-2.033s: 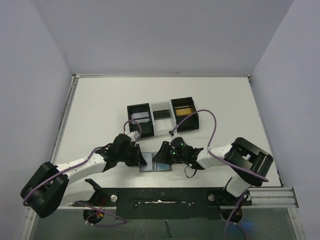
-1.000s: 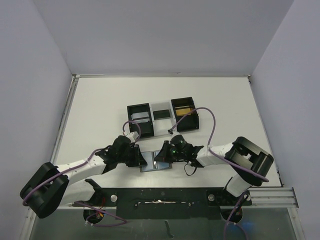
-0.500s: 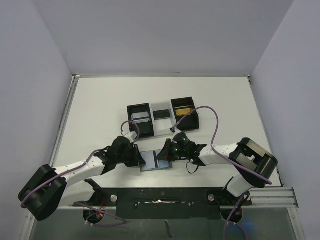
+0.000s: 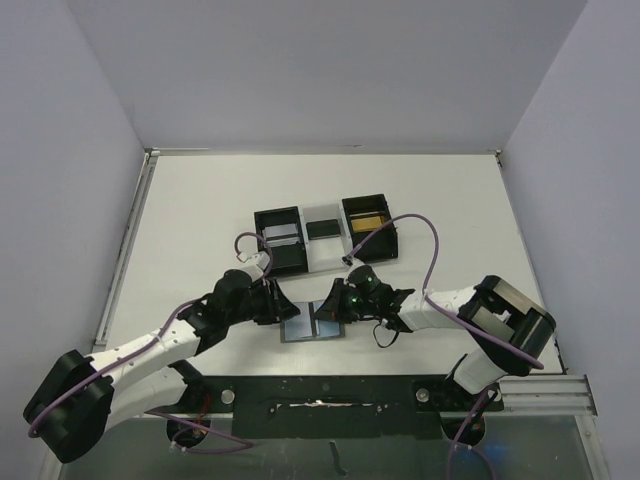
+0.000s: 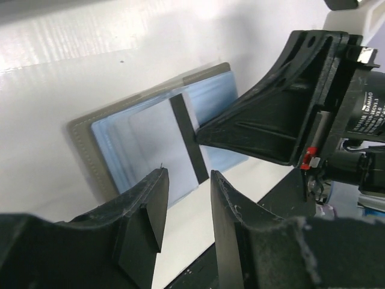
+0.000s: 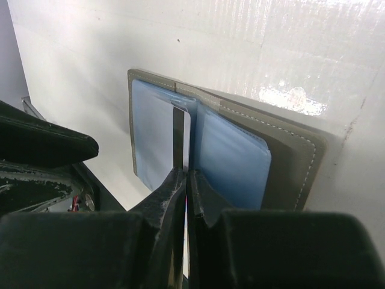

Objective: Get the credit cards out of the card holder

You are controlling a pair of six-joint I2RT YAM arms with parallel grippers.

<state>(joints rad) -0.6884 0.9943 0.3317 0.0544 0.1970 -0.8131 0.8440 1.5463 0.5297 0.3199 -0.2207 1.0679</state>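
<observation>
Grey card holder [image 4: 300, 326] lies open on white table [image 4: 200, 220] near the arm bases, right gripper [image 6: 184, 177] pinching a black-striped white card [image 5: 153, 144] at its fold, left gripper [image 5: 186, 174] narrowly open, empty, over its left panel.

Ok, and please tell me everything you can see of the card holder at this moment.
The card holder lies open and flat on the white table. Outside it is grey and leather-like, with pale stitching along the edge; inside are two blue-grey, slightly see-through pockets. A pale card with a black stripe shows near the fold, and the right gripper is shut on its edge. The left gripper is open at the opposite side; contact is unclear.
</observation>
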